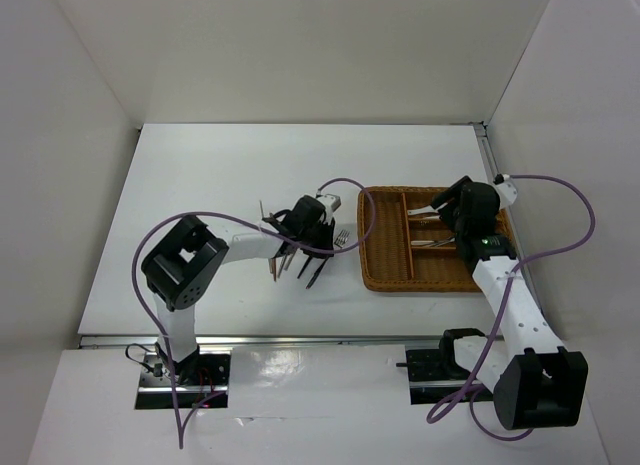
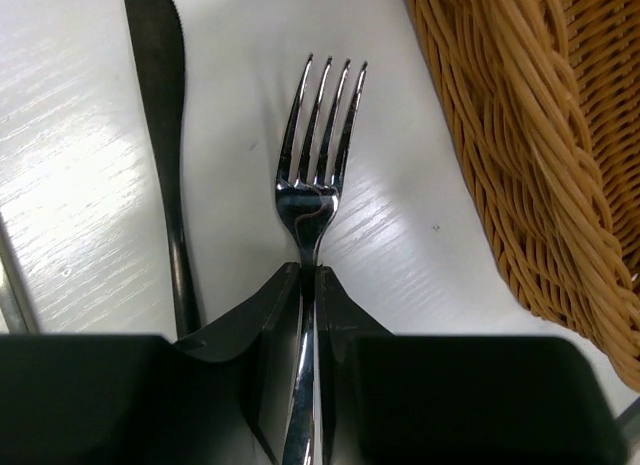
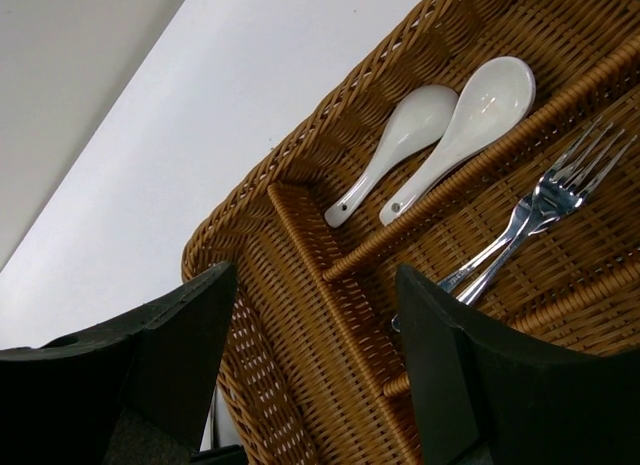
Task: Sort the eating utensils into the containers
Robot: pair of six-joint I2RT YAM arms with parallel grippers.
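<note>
A silver fork (image 2: 314, 190) lies on the white table, tines pointing away, and my left gripper (image 2: 310, 277) is shut on its neck. From above, that gripper (image 1: 326, 233) sits just left of the brown wicker tray (image 1: 385, 282), with the fork tines (image 1: 343, 238) poking out. My right gripper (image 3: 315, 285) hangs open over the tray's dividers (image 3: 330, 285), holding nothing. Two white spoons (image 3: 440, 145) lie in one short compartment and two silver forks (image 3: 545, 210) in the compartment beside it. More loose utensils (image 1: 296, 265) lie under the left wrist.
A dark knife (image 2: 165, 135) lies parallel to the fork on its left, and a thin metal piece (image 2: 10, 300) shows at the frame's left edge. The tray's woven wall (image 2: 510, 145) rises close on the fork's right. White walls enclose the table.
</note>
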